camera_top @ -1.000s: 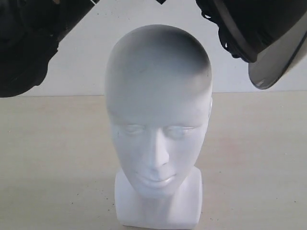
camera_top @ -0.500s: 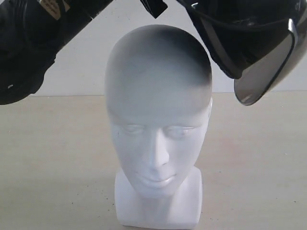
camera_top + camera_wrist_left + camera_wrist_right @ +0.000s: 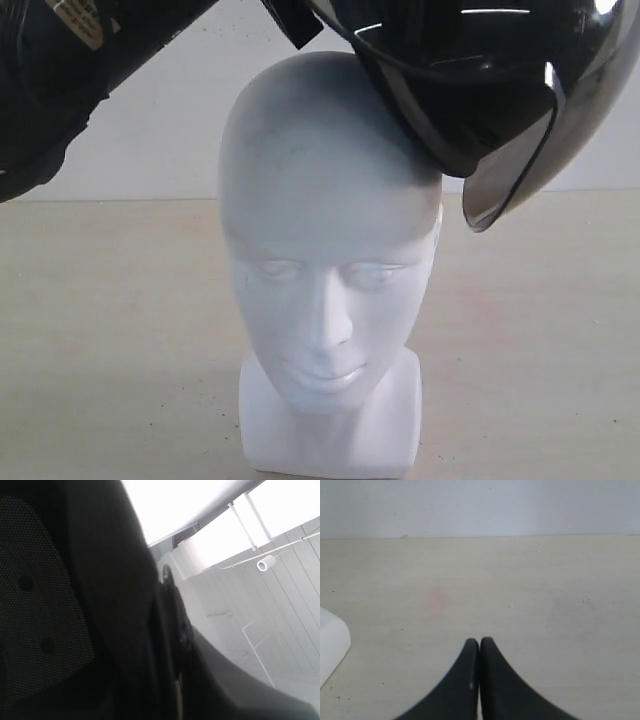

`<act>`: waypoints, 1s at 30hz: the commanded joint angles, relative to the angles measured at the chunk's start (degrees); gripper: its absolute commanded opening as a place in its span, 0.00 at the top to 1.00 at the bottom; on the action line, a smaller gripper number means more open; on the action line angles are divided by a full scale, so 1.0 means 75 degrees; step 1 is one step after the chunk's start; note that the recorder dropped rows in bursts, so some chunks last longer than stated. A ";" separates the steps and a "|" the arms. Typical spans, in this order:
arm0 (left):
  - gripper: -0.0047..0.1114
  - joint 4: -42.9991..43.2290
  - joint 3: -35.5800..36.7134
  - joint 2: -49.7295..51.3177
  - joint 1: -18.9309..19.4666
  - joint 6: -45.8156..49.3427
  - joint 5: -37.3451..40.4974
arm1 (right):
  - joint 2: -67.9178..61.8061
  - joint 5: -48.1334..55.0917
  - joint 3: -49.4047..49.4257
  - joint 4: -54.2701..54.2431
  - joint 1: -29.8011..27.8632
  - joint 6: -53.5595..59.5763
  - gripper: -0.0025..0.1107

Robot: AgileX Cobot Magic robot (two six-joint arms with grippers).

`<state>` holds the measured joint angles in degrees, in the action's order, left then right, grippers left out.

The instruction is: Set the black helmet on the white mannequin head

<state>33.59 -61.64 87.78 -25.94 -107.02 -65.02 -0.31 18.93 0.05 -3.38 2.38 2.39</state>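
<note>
The white mannequin head (image 3: 320, 230) stands upright in the middle of the exterior view, facing the camera. The black helmet (image 3: 470, 70) hangs tilted at the top right, its rim against the head's upper right side and its smoky visor (image 3: 510, 170) pointing down to the right. My left arm (image 3: 60, 80) reaches in from the top left, and my left gripper (image 3: 297, 18) holds the helmet's edge above the crown. Up close, the left side of the left wrist view is filled by the helmet's padded lining (image 3: 45, 605). My right gripper (image 3: 479, 643) is shut and empty, low over the table.
The head stands on a pale wooden table (image 3: 100, 330) with a white wall (image 3: 180, 130) behind. A corner of the head's white base (image 3: 331, 642) shows in the right wrist view, off to one side of the shut fingers.
The helmet has come down and to the left, from beside the head to its upper right side. The left arm has moved with it.
</note>
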 commanded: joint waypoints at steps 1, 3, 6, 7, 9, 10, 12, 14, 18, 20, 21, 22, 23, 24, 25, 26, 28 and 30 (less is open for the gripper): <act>0.92 0.0005 0.0023 -0.0188 0.0268 -0.0405 -0.0660 | 0.0041 -0.0046 -0.0007 0.0032 -0.0015 0.0009 0.98; 0.92 0.0041 0.0145 -0.0188 0.0383 -0.0412 -0.0660 | 0.0041 -0.0046 -0.0007 0.0032 -0.0015 0.0009 0.98; 0.92 0.0041 0.0306 -0.0188 0.0498 -0.0525 -0.0660 | 0.0041 -0.0046 -0.0007 0.0032 -0.0015 0.0009 0.98; 0.92 0.0041 0.0365 -0.0188 0.0545 -0.0525 -0.0660 | 0.0041 -0.0046 -0.0007 0.0032 -0.0015 0.0009 0.98; 0.92 0.0019 0.0469 -0.0188 0.0578 -0.0592 -0.0660 | 0.0041 -0.0046 -0.0007 0.0032 -0.0015 0.0009 0.98; 0.92 0.0019 0.0484 -0.0188 0.0614 -0.0592 -0.0660 | 0.0041 -0.0046 -0.0007 0.0032 -0.0015 0.0009 0.98; 0.92 0.0129 0.0503 -0.0188 0.0631 -0.0648 -0.0660 | 0.0041 -0.0046 -0.0007 0.0032 -0.0015 0.0009 0.98; 0.92 0.0126 0.0503 -0.0188 0.0631 -0.0698 -0.0660 | 0.0041 -0.0046 -0.0007 0.0032 -0.0015 0.0009 0.98; 0.92 0.0215 0.0503 -0.0324 0.0644 -0.0705 -0.0660 | 0.0041 -0.0046 -0.0007 0.0032 -0.0015 0.0009 0.98; 0.92 0.0255 0.0503 -0.0418 0.0643 -0.0705 -0.0660 | 0.0041 -0.0046 -0.0007 0.0032 -0.0015 0.0009 0.98; 0.92 0.0255 0.0503 -0.0448 0.0643 -0.0705 -0.0660 | 0.0041 -0.0046 -0.0007 0.0032 -0.0015 0.0009 0.98; 0.92 0.0255 0.0503 -0.0464 0.0643 -0.0705 -0.0660 | 0.0041 -0.0046 -0.0007 0.0032 -0.0015 0.0009 0.98; 0.92 0.0289 0.0503 -0.0464 0.0658 -0.0726 -0.0660 | 0.0041 -0.0046 -0.0007 0.0032 -0.0015 0.0009 0.98; 0.92 0.0388 0.0503 -0.0464 0.0710 -0.0726 -0.0660 | 0.0041 -0.0046 -0.0007 0.0032 -0.0015 0.0009 0.98; 0.92 0.0554 0.0503 -0.0478 0.0741 -0.0784 -0.0660 | 0.0041 -0.0046 -0.0007 0.0032 -0.0015 0.0009 0.98; 0.92 0.0679 0.0503 -0.0478 0.0781 -0.0822 -0.0660 | 0.0041 -0.0046 -0.0007 0.0032 -0.0015 0.0009 0.98; 0.92 0.0862 0.0503 -0.0492 0.0865 -0.0937 -0.0660 | 0.0041 -0.0046 -0.0007 0.0032 -0.0015 0.0009 0.98; 0.92 0.0862 0.0503 -0.0547 0.0900 -0.0994 -0.0660 | 0.0041 -0.0046 -0.0007 0.0032 -0.0015 0.0009 0.98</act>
<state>40.63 -57.58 85.65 -20.34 -113.90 -67.78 -0.31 18.93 0.05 -3.38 2.38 2.39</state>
